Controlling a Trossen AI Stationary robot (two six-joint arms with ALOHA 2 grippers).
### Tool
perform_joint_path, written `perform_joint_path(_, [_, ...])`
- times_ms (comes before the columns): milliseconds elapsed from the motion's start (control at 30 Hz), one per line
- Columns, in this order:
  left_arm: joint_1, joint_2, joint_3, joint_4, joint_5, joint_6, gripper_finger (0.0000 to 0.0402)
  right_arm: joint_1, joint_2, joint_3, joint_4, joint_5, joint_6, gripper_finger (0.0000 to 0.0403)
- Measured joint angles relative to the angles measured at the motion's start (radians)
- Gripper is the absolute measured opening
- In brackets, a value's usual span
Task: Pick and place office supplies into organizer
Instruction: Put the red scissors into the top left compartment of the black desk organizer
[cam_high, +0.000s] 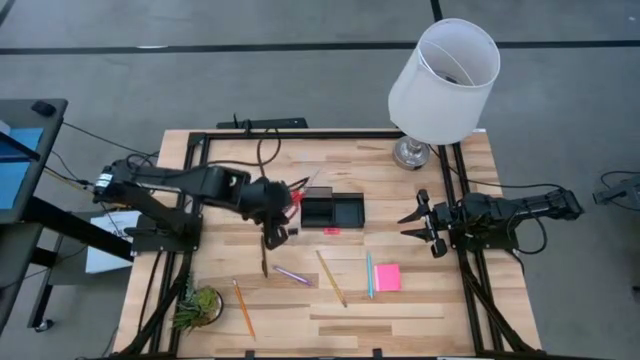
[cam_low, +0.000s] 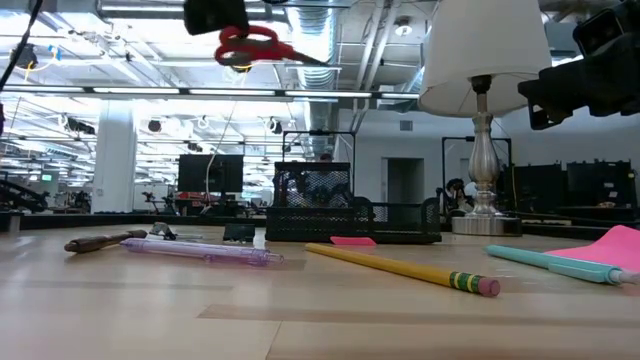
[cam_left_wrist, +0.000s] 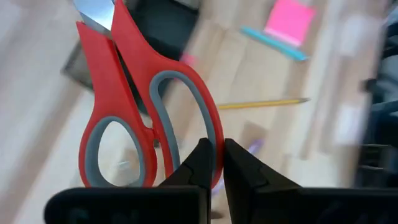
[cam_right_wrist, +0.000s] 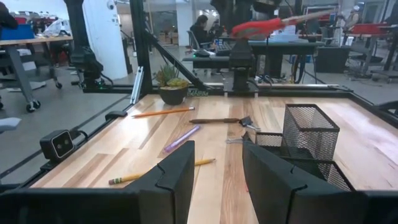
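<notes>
Above the organizer (cam_high: 332, 211), the left gripper (cam_left_wrist: 214, 163) pinches red scissors (cam_left_wrist: 134, 99), blade tips cropped.

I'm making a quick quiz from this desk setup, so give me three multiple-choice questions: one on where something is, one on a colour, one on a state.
1. Where are the scissors?
A. Flat on the table by the plant
B. Held in the air by the left pincer
C. Inside the organizer

2. What colour is the sticky pad?
A. Bright pink
B. Green
C. White

3. How is the right pincer?
A. Shut on a pencil
B. Shut on the lamp
C. Open and holding nothing

Answers:
1. B: the left pincer is shut on a handle of the red scissors, which the low view shows high above the table beside the organizer.
2. A: the sticky pad lies bright pink beside a teal pen.
3. C: the right pincer shows an empty gap between its fingers.
</notes>
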Motion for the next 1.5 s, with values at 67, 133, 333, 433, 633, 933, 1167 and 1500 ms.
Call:
perform_joint_path(67, [0.036, 0.013, 0.001, 0.023, 0.059, -0.001, 0.0006, 0.0, 0.0, 0.0, 0.008, 0.0, -0.001, 0.0127])
perform_joint_path(133, [0.068, 0.036, 0.001, 0.018, 0.114, 0.001, 0.0006, 0.0, 0.0, 0.0, 0.024, 0.0, -0.005, 0.0127])
perform_joint_path(333, [0.129, 0.126, 0.001, 0.008, 0.332, 0.058, 0.0006, 0.002, 0.0, 0.0, 0.108, 0.0, -0.259, 0.0127])
perform_joint_path(433, [0.153, 0.177, 0.001, 0.008, 0.407, 0.062, 0.0006, 0.015, 0.002, 0.0, 0.158, 0.0, -0.37, 0.0127])
perform_joint_path(633, [0.215, 0.238, 0.02, 0.013, 0.466, 0.057, 0.0007, 0.02, 0.114, 0.011, 0.305, 0.0, -0.427, 0.0127])
perform_joint_path(933, [0.284, 0.247, 0.176, -0.075, 0.505, 0.016, 0.0007, 0.02, 0.462, 0.212, 0.353, 0.001, -0.525, 0.013])
perform_joint_path(1167, [0.285, 0.247, 0.205, -0.236, 0.588, -0.058, 0.0007, 0.02, 0.754, 0.369, 0.351, 0.153, -0.588, 0.0149])
perform_joint_path(1500, [0.312, 0.255, 0.206, -0.265, 0.699, -0.085, 0.0007, 0.019, 0.976, 0.431, 0.364, 0.282, -0.652, 0.0143])
